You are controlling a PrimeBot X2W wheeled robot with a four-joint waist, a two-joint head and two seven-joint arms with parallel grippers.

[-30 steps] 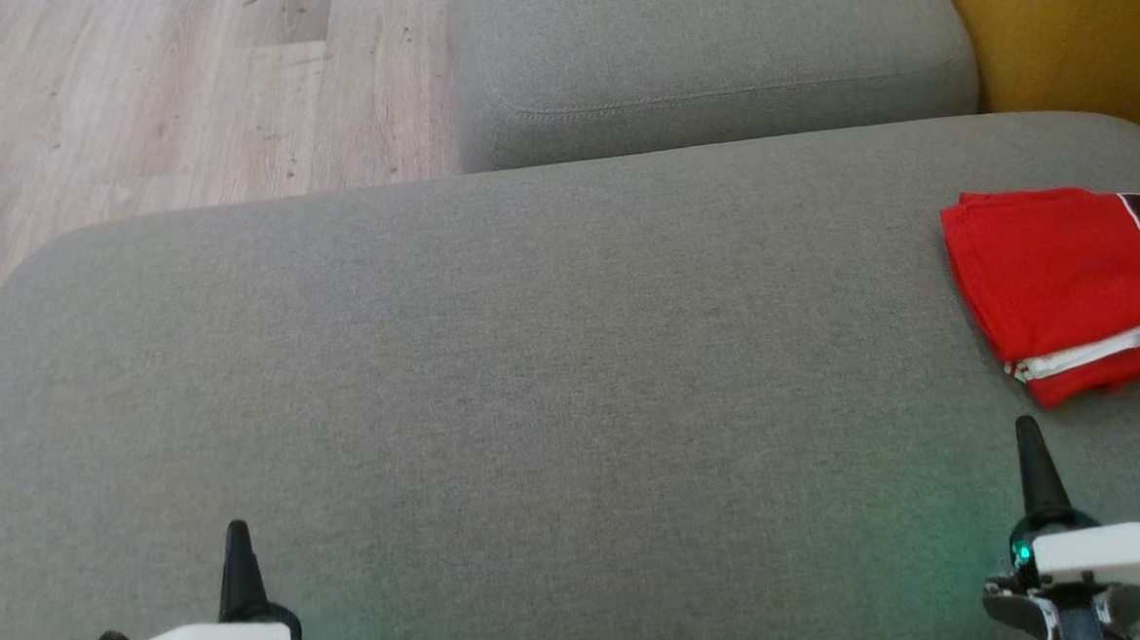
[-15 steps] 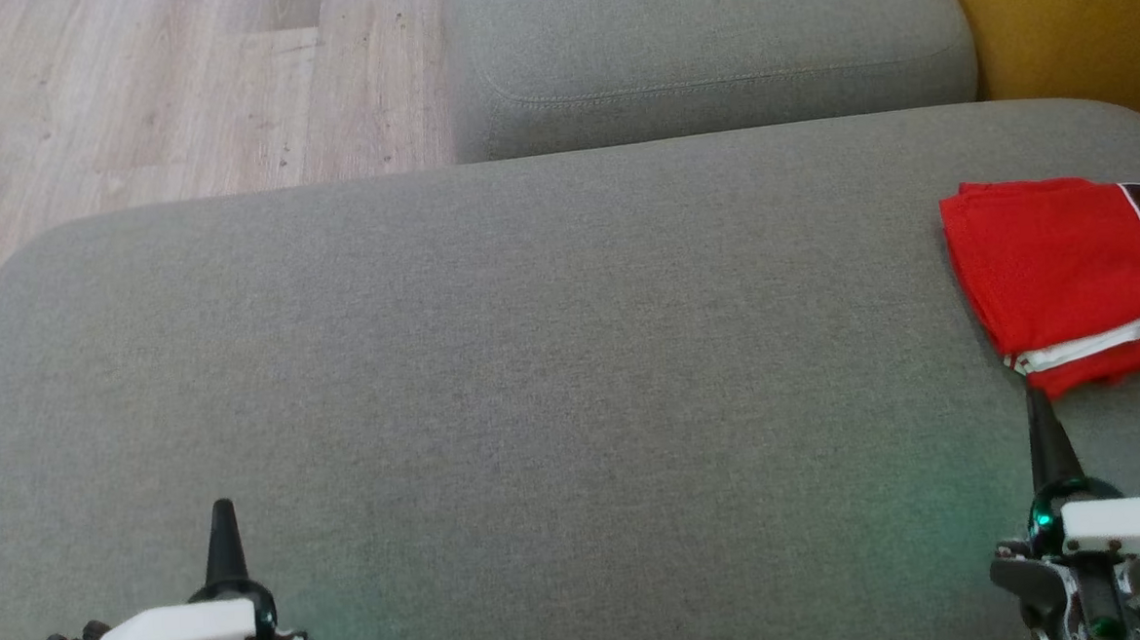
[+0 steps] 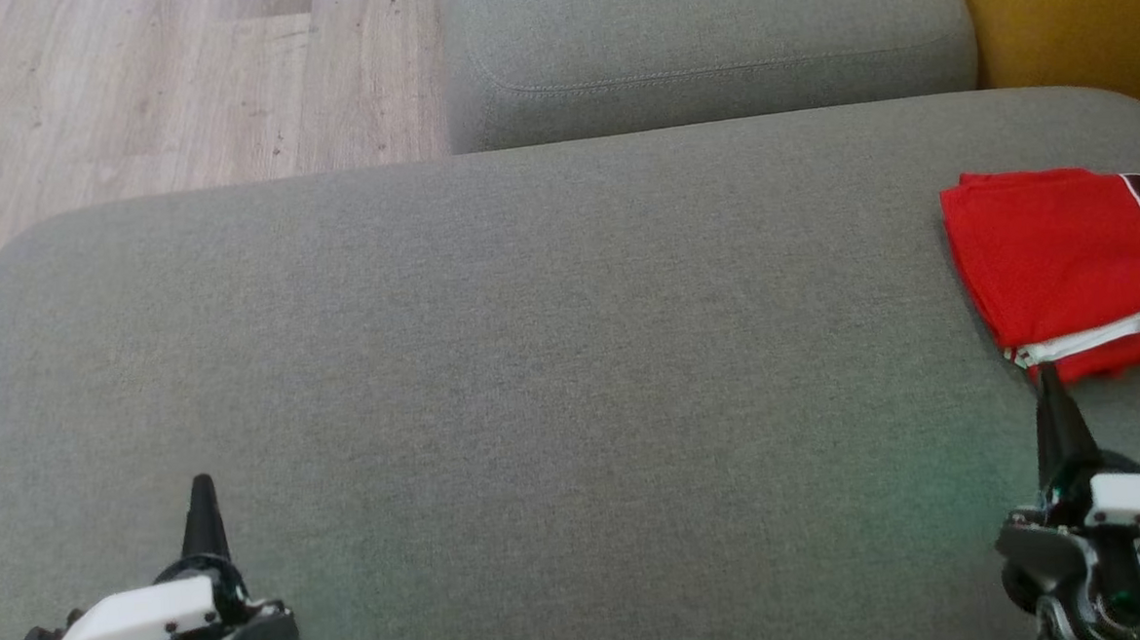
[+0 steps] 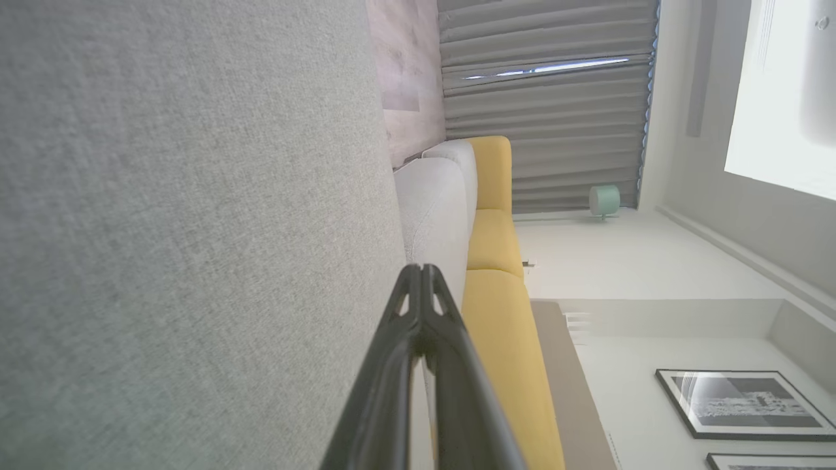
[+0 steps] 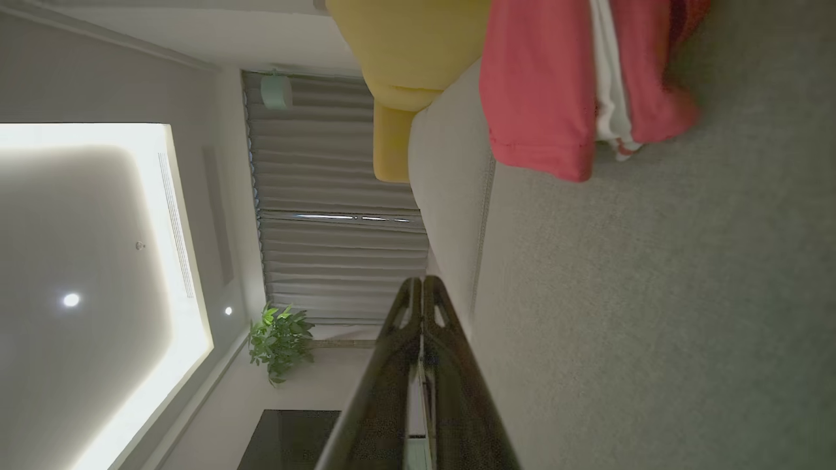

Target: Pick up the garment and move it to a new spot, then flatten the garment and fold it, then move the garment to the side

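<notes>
The garment (image 3: 1065, 265) is a red jersey with white trim and dark numbering, lying folded at the right edge of the grey sofa cushion (image 3: 533, 361); part of it runs off the head view's right side. In the right wrist view the garment (image 5: 542, 85) lies ahead of the fingers, apart from them. My right gripper (image 3: 1049, 378) is shut and empty, its tip just short of the garment's near edge. At the lower left my left gripper (image 3: 201, 486) hovers over bare cushion, shut with nothing in it. Both wrist views show the fingertips (image 4: 421, 269) pressed together, as do the right fingertips (image 5: 420, 281).
A second grey cushion (image 3: 702, 50) lies beyond the main one. Wooden floor (image 3: 129, 89) is at the upper left. A yellow cushion (image 3: 1081, 10) stands at the upper right, behind the garment.
The head view has shifted slightly, so the sofa sits a little higher in the picture. Both grippers have crept forward, the right one closing in on the garment's near edge.
</notes>
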